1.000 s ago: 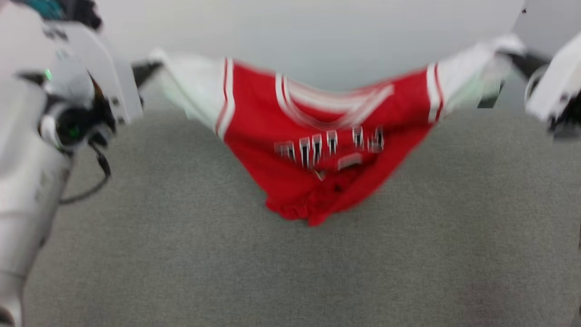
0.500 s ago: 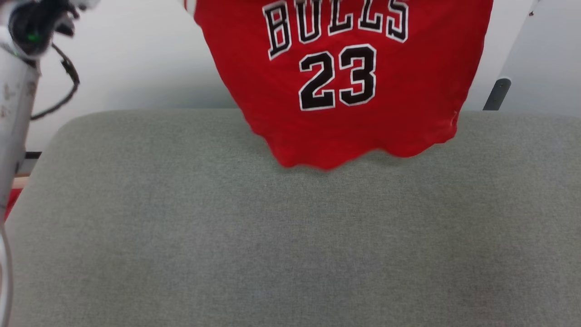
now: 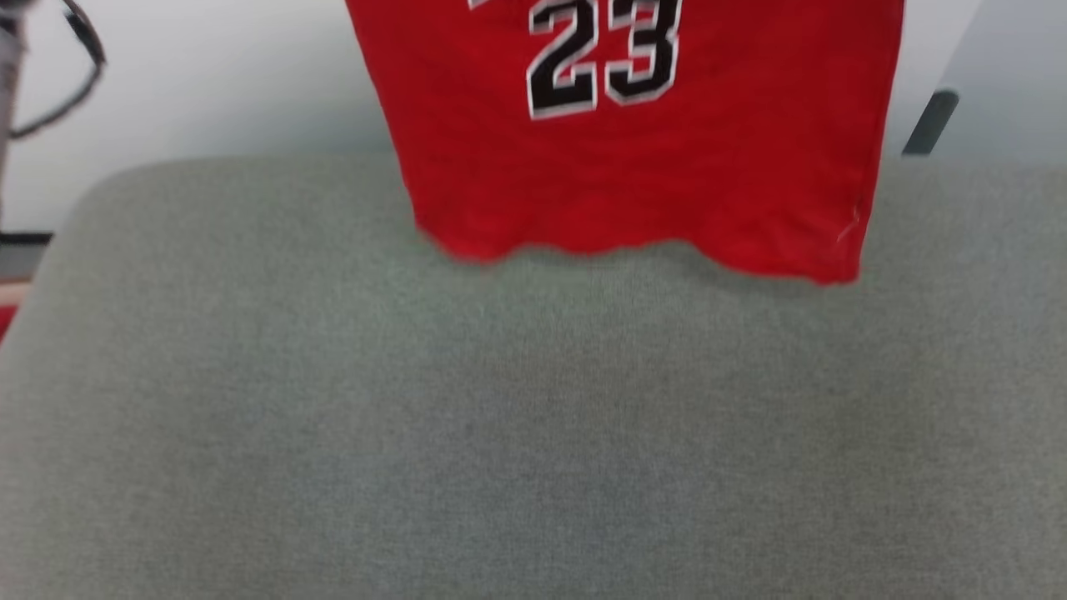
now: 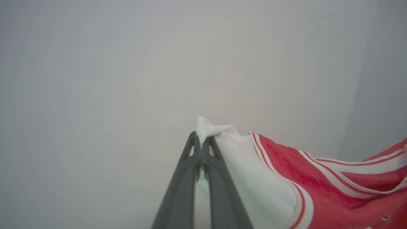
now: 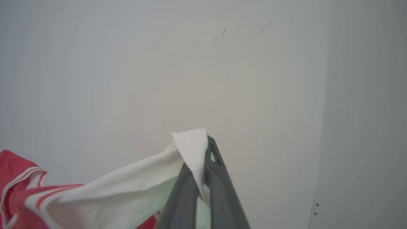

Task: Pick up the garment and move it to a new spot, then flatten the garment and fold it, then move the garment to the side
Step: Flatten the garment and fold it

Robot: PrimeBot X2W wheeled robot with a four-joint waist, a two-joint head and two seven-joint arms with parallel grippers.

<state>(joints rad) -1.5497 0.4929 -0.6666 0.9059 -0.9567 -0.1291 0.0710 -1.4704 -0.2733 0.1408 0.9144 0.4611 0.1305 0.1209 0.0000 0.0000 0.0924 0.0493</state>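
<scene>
My left gripper (image 4: 201,140) is closed tight on the tip of one white sleeve of the garment (image 3: 650,167), and my right gripper (image 5: 203,151) pinches the tip of the other white sleeve. The red shirt therefore hangs in the air between my two arms, the number 23 facing me. Its lower hem is at the far edge of the grey padded surface (image 3: 500,433); I cannot tell if it touches there. The cloth looks soft and light, with no stiffness, and it sags between the sleeves, so I judge it will wrinkle wherever it lands. It is not fragile, but a thin sleeve tip could slip from narrow jaws if I pull hard. Sleeve tips serve well for spreading; for folding, I think the shoulders or hem corners are better. Behind is a pale wall (image 3: 233,83), with a dark post (image 3: 929,121) at the right and a black cable (image 3: 79,67) at the upper left. Both are off to the sides and should not hinder me.
</scene>
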